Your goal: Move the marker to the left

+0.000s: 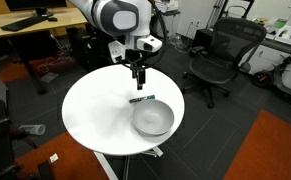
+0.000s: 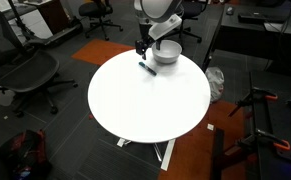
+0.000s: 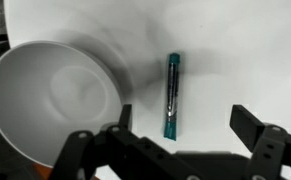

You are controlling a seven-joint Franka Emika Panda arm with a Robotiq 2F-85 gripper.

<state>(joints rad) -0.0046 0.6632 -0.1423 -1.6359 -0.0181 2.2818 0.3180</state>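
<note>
The marker [image 3: 172, 95], a thin dark pen with a blue-teal end, lies on the round white table [image 1: 95, 110] beside the grey bowl [image 1: 152, 119]. It also shows in both exterior views [image 1: 141, 99] [image 2: 146, 68]. My gripper [image 3: 180, 118] is open and empty, hovering well above the table with the marker well below its fingers. In both exterior views the gripper [image 1: 138, 78] [image 2: 141, 50] hangs well above the marker, not touching it.
The grey bowl [image 3: 50, 100] stands right beside the marker [image 2: 166, 53]. Office chairs [image 1: 220, 55] [image 2: 30, 70] and desks surround the table. The table edge lies close behind the bowl in an exterior view.
</note>
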